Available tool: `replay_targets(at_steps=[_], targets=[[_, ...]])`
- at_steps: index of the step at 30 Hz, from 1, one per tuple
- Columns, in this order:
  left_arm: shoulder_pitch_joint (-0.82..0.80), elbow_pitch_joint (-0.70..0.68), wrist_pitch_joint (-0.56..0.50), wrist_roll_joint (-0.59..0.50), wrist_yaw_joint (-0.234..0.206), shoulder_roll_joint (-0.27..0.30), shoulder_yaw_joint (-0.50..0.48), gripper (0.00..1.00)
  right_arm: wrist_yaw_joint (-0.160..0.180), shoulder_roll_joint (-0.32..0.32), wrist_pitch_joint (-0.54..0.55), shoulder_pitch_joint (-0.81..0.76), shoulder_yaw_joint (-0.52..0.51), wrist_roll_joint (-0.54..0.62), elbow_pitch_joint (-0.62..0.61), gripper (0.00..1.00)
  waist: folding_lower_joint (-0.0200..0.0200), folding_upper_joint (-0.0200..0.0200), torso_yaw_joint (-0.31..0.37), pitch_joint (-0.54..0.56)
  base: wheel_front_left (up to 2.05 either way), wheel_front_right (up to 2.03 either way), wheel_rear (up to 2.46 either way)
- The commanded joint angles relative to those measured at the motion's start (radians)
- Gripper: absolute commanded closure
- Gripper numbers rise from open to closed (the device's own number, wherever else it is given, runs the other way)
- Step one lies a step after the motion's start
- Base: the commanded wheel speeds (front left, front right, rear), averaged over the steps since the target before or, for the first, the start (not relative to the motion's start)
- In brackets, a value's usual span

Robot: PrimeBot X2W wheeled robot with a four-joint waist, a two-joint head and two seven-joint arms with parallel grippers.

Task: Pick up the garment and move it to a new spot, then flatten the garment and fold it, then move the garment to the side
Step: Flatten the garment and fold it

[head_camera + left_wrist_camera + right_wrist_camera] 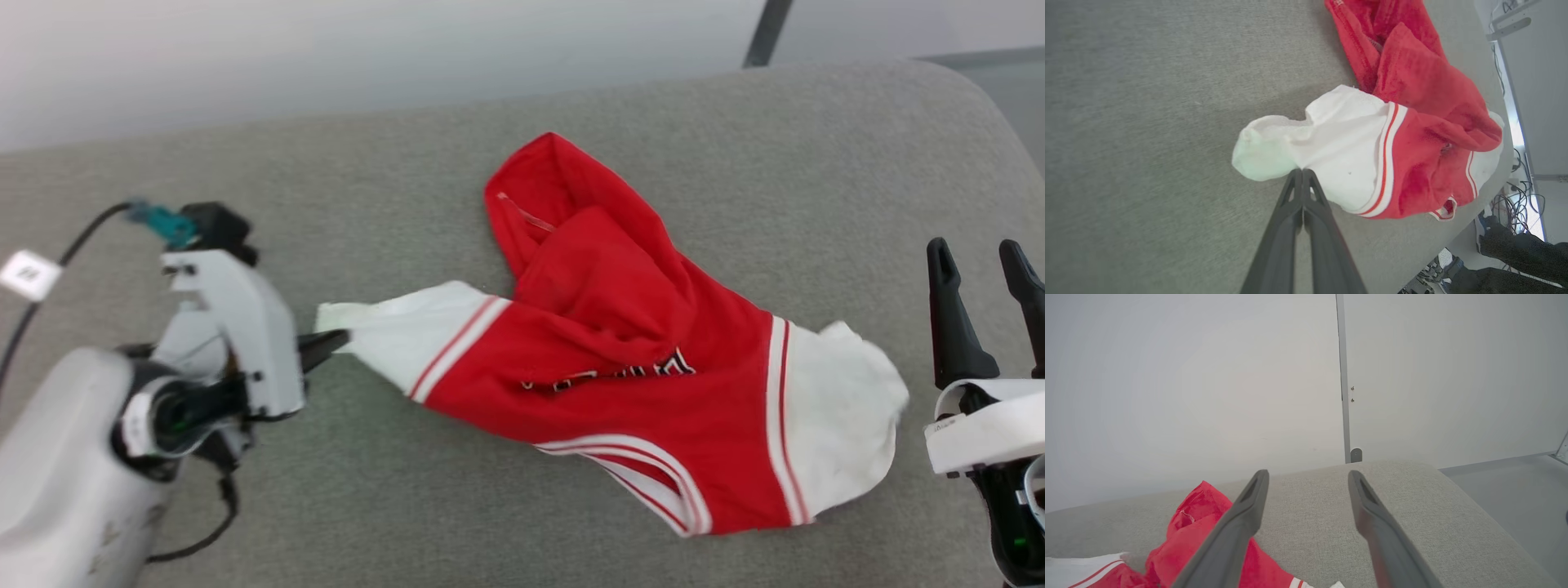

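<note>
Pale forearm (57, 457) fills the lower left of the head view. It ends in the left gripper (333, 341), whose two dark fingers are pressed tight together and clenched on the cuff edge of a white sleeve (392, 335). In the left wrist view the left gripper (1302, 172) meets that sleeve's lower edge, and the cloth bunches into a lump just beside the tips. The garment (637, 384) lies crumpled mid-bench on the grey fabric bench (735, 147). Its red body is folded over itself, with black lettering (612, 374) partly hidden by a fold. Its other white sleeve (841, 408) lies toward the right. Near that sleeve but apart from it, the right gripper (977, 253) stands with its fingers spread, grasping nothing.
</note>
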State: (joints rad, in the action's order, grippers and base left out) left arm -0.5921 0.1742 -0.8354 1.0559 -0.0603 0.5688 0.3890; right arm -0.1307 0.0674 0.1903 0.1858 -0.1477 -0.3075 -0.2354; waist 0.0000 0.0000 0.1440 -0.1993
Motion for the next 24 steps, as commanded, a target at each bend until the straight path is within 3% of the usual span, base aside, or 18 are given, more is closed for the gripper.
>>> replay_targets(at_steps=[1, 12, 19, 24], targets=[[0.017, -0.003, 0.001, 0.002, -0.007, 0.006, -0.005, 1.00, 0.000, 0.003, 0.002, -0.017, -0.002, 0.001, -0.005, 0.00, 0.0000, 0.0000, -0.022, 0.019, 0.00, 0.00, 0.00], [0.215, -0.054, 0.069, 0.030, -0.082, 0.128, -0.127, 1.00, 0.000, 0.014, 0.032, -0.032, -0.017, 0.004, -0.029, 0.00, 0.0000, 0.0000, -0.078, 0.033, 0.00, 0.00, 0.00], [0.354, -0.037, 0.130, 0.028, -0.099, 0.148, -0.159, 1.00, 0.000, 0.015, 0.046, -0.033, -0.005, 0.005, -0.037, 0.00, 0.0000, 0.0000, -0.094, 0.033, 0.00, 0.00, 0.00], [0.392, -0.019, 0.191, 0.039, -0.084, 0.121, -0.181, 1.00, 0.000, 0.014, 0.054, -0.038, 0.005, 0.009, -0.037, 0.00, 0.0000, 0.0000, -0.101, 0.041, 0.00, 0.00, 0.00]])
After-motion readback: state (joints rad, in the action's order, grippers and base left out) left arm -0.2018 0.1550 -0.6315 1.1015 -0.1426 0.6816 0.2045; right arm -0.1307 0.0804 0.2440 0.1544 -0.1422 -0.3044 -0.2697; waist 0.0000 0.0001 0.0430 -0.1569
